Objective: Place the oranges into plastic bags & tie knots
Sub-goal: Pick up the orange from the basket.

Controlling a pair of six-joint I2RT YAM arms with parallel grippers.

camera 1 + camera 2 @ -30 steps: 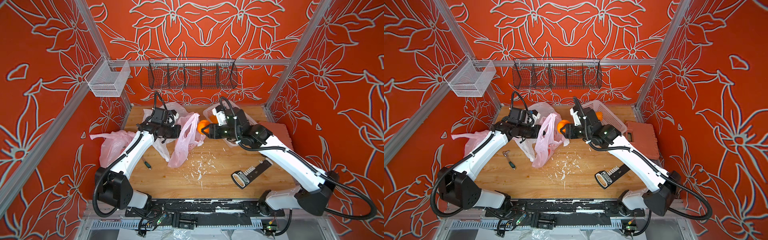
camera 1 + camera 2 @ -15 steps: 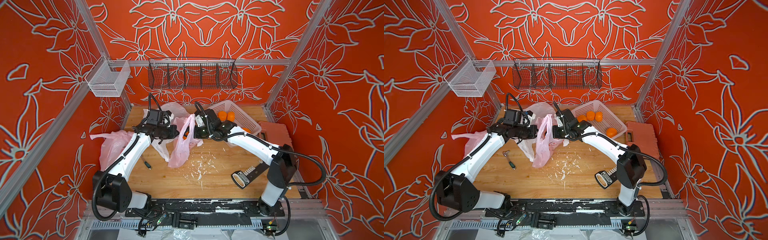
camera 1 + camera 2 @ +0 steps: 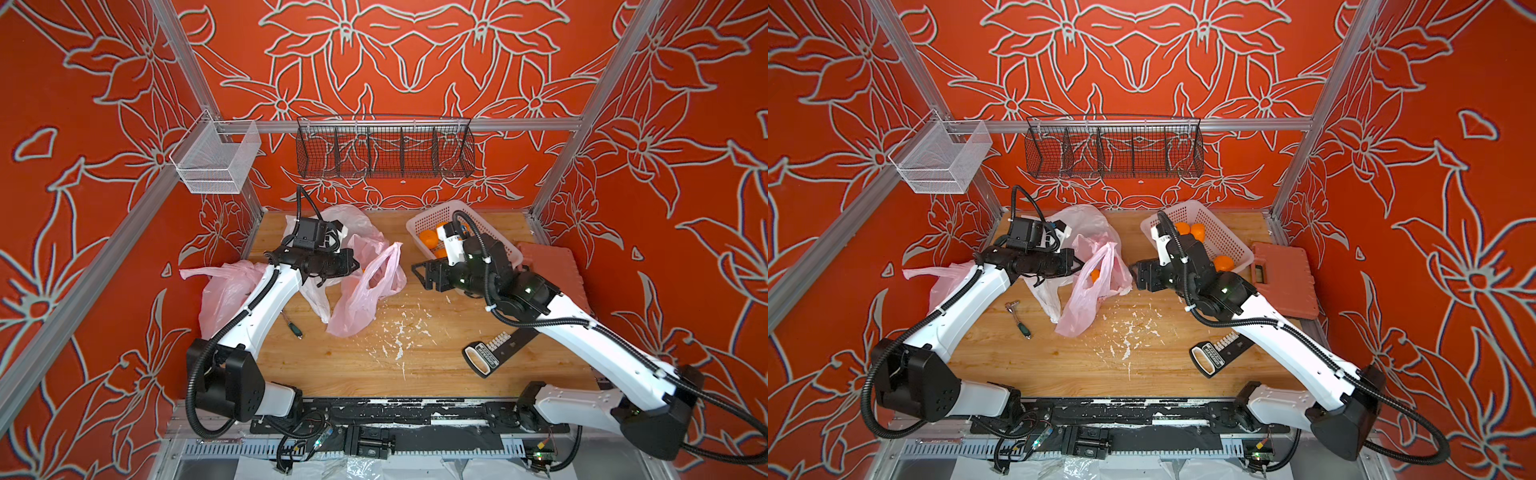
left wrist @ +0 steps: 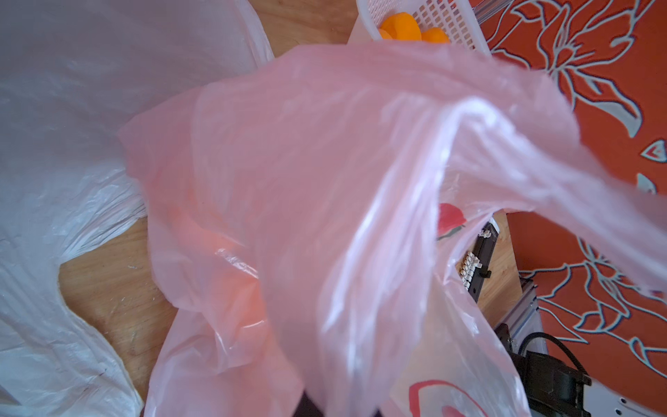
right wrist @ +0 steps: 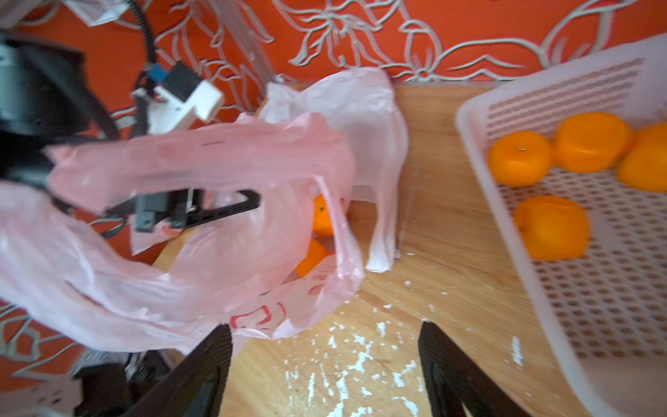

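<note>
At the far left a spare pink bag (image 3: 224, 291) lies slack on the counter (image 3: 374, 374), not held by anything. Next comes the left gripper (image 3: 352, 266), clamped tight on the rim of a second pink bag (image 3: 365, 291) and holding its mouth up and facing right. The white bag (image 4: 72, 108) lies crumpled beside and behind this one. Two oranges (image 5: 323, 216) sit at the bottom of the held bag, visible through the mouth in the right wrist view. Just right of the mouth hangs the right gripper (image 3: 420, 276), jaws spread wide with nothing between them, low over the counter between the bag and the basket (image 3: 1227, 239). The basket holds at least four more oranges (image 5: 519, 159). Filling looks to be the step in hand, and no knot is tied yet. The next move likely calls for the right gripper to reach into the basket, close on one orange and carry it through the mouth while the left holds the rim steady.
</note>
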